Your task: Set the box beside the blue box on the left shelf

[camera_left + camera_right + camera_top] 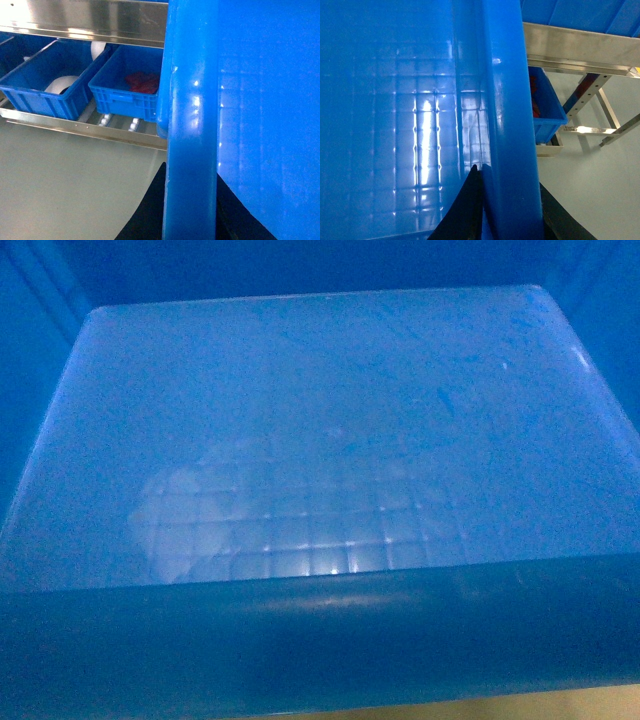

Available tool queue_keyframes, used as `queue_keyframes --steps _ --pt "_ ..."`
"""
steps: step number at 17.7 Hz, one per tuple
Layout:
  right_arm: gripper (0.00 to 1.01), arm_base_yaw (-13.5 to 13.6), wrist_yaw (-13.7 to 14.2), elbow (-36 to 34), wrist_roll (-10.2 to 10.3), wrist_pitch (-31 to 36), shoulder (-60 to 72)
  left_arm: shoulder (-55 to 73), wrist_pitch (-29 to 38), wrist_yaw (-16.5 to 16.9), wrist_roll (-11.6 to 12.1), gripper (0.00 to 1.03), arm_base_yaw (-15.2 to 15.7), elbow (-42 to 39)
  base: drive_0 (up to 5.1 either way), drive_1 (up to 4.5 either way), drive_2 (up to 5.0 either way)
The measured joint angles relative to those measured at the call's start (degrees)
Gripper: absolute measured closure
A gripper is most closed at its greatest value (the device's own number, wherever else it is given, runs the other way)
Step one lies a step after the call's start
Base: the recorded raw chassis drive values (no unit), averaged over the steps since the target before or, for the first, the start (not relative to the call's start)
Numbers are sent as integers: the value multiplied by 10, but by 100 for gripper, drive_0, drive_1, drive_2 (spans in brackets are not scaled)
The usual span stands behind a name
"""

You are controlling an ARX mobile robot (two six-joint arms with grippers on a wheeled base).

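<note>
Legible text: none in any view.
Large bright-blue plastic crate (300,440): floor carries only a faint grid imprint, no lettering.
Smaller blue plastic bins (125,85) on the roller rack behind that crate: ribbed fronts, no labels readable.
Steel shelf beam (580,50) above them: unmarked.

Left shelf (100,131) of metal rails with white rollers, two blue crates (47,75) (130,87) side by side on it

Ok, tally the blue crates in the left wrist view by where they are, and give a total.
Held in the foreground: 1, the box
Sitting on the left shelf: 2, the white-roll crate and the red-contents crate
Total: 3
</note>
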Motion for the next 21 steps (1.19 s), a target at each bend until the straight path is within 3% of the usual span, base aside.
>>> queue_keyframes --steps 21 --pt "85 0 1 0 0 0 0 0 0 0 -1 92 0 0 0 0 0"
